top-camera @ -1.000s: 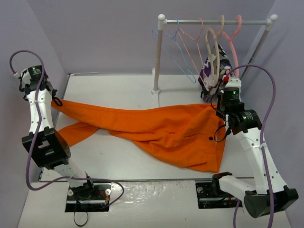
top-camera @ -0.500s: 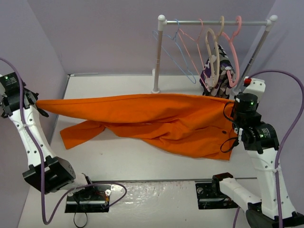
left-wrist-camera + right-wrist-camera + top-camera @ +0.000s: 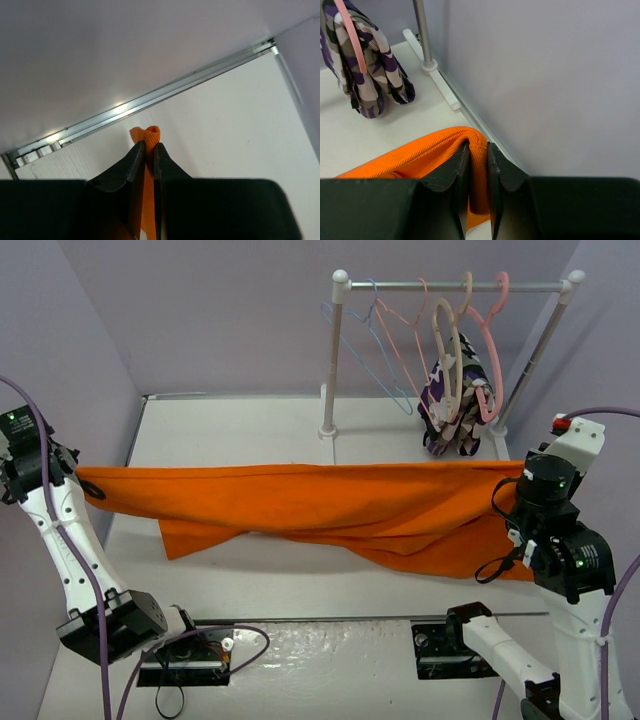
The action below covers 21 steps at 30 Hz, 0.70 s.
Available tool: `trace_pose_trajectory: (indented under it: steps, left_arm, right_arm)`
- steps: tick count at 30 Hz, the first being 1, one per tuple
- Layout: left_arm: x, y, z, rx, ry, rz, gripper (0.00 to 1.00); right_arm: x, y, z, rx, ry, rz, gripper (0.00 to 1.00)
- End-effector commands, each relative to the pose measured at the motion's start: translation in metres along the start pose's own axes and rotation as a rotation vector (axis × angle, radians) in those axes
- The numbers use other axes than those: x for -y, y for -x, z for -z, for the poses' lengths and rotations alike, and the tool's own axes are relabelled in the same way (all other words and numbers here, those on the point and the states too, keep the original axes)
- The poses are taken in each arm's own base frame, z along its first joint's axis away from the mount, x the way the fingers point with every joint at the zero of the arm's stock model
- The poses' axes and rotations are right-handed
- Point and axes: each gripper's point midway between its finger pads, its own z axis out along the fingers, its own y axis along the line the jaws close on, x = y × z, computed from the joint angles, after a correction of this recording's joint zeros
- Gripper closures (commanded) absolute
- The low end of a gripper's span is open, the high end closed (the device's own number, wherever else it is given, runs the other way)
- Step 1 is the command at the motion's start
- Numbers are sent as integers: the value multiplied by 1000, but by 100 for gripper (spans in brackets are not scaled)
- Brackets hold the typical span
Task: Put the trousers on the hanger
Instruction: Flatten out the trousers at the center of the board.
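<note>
Both sets of jaws are shut tight on orange cloth, and the trousers (image 3: 330, 500) hang stretched between them like a banner, lifted above the white surface (image 3: 250, 425).

The left jaws, at the end of the raised left arm (image 3: 62, 530), pinch a narrow fold of the fabric. In the left wrist view a small orange loop (image 3: 149, 134) pokes out just past the black fingertips, with the surface's metal edge strip (image 3: 150, 97) beyond it.

The right jaws, on the right arm (image 3: 555, 530), clamp a thicker ribbed edge of the trousers. The cloth curls up and over between the fingertips (image 3: 472, 145) and trails off to their left.

Between the two grips the top edge runs nearly straight. Below it one leg sags lower near the left jaws, and I cannot tell whether it touches the surface.

The hanger (image 3: 405, 406), thin and light blue, hangs on the rail of the rack (image 3: 450, 285), beyond the stretched cloth and well apart from both jaws. The other hangers hang further along the rail. The patterned garment (image 3: 367, 65) hangs on that rail too, ahead of the right jaws and to their left.
</note>
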Motion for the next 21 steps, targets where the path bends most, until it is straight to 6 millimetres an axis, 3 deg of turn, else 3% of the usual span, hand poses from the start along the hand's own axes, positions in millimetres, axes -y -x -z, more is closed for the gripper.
trace_pose_trajectory:
  steps: [1,2,7,14,21]
  left_arm:
    - [8,-2,-22,37,0,0,100]
    - [8,-6,-27,33,2,-3,100]
    - [42,-35,-56,-7,-53,-87,100]
    - [70,-62,-93,-68,-76,-117,100]
    - [84,-76,-125,-109,-69,-120,100]
  right_arm:
    - [-19,-7,-27,-32,-71,30,100]
    - [-19,-8,-28,-34,-75,20,100]
    - [-56,-35,-63,-136,-28,51,100]
    - [-79,-59,-114,-235,11,-32,100]
    - [-72,-74,-177,-322,-64,-107,100]
